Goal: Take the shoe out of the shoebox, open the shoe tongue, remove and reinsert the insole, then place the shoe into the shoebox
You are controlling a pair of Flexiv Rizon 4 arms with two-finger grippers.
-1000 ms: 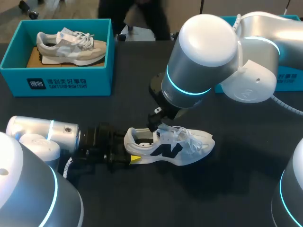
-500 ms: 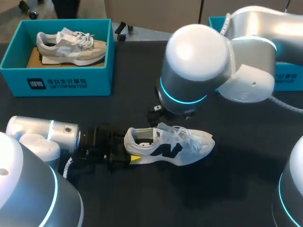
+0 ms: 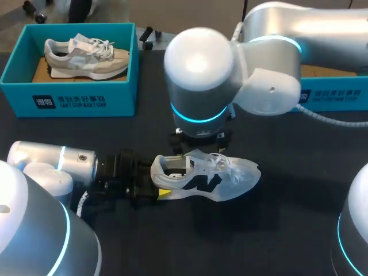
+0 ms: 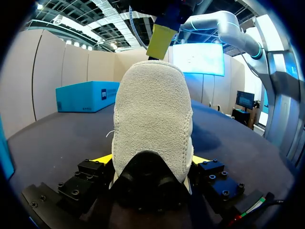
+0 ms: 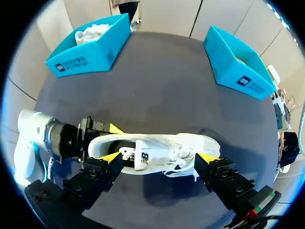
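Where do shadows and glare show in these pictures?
Head view: glare on the right arm's white casing, a faint shadow on the table around the white shoe. Right wrist view: a darker shadow alongside the shoe. Left wrist view: the heel evenly lit, no glare.

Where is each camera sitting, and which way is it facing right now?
Head view: above and behind, looking down on the table; both arms show.
Left wrist view: behind the left gripper, facing the heel of the white shoe it clamps.
Right wrist view: above, looking down past the open right gripper.
All three share that shoe.
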